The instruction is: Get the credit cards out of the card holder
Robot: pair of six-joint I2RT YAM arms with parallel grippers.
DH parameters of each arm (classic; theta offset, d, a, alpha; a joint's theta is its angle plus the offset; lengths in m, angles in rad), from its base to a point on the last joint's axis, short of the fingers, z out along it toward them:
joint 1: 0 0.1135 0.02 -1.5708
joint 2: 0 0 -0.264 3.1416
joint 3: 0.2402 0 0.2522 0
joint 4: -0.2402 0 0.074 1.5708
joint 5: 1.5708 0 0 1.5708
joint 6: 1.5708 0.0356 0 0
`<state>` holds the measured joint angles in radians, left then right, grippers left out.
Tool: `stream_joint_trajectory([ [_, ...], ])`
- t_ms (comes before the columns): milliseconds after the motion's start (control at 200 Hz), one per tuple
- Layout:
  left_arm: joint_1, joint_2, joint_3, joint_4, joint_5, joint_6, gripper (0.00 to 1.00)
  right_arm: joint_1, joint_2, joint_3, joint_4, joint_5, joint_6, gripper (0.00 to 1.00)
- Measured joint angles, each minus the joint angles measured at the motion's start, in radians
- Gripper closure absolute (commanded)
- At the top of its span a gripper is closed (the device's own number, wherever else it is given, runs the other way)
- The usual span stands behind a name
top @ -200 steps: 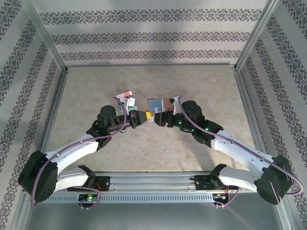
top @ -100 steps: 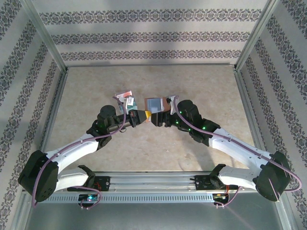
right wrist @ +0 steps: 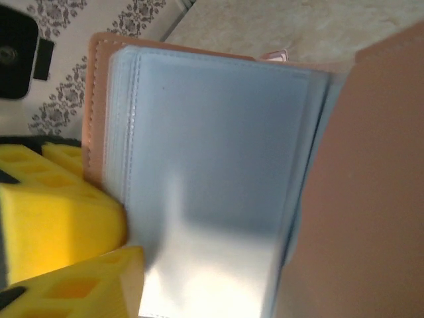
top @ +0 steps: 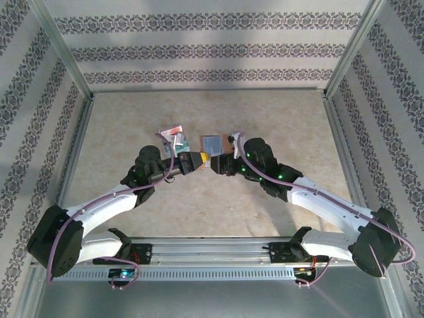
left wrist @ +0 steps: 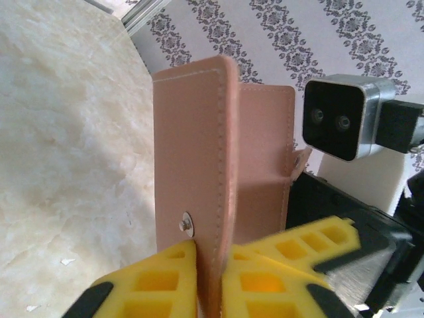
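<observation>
The tan card holder (top: 213, 144) hangs open above the table's middle, between the two arms. My left gripper (top: 201, 159) is shut on its stitched cover (left wrist: 192, 152), yellow fingers (left wrist: 156, 281) pinching the edge just below a metal snap. My right gripper (top: 218, 163) sits tight against the holder's other side; its state is unclear. The right wrist view faces the grey-blue inner pockets (right wrist: 212, 165), with a tan flap (right wrist: 361, 199) close on the right. No credit card shows in those pockets. A reddish card (top: 173, 130) lies on the table, left of the holder.
A small teal stack (top: 180, 141) lies beside the reddish card on the beige table (top: 278, 112). Patterned walls and metal posts (top: 65, 53) enclose the table on three sides. A metal rail (top: 212, 252) runs along the near edge between the arm bases.
My right gripper has moved only slightly left. The card holder has shifted slightly left with it, and less of its orange-tan side shows from above.
</observation>
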<state>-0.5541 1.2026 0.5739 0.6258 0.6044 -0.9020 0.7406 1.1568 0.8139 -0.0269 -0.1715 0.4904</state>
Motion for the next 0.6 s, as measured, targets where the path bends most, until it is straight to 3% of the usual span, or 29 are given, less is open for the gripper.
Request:
stream_joint_trajectory([
  [305, 0.000, -0.009, 0.000, 0.019, 0.026, 0.000, 0.78, -0.006, -0.017, -0.023, -0.003, -0.006, 0.014, 0.78],
  [600, 0.000, -0.029, 0.000, 0.026, 0.046, 0.000, 0.78, -0.019, -0.017, -0.029, 0.010, -0.030, 0.034, 0.78],
])
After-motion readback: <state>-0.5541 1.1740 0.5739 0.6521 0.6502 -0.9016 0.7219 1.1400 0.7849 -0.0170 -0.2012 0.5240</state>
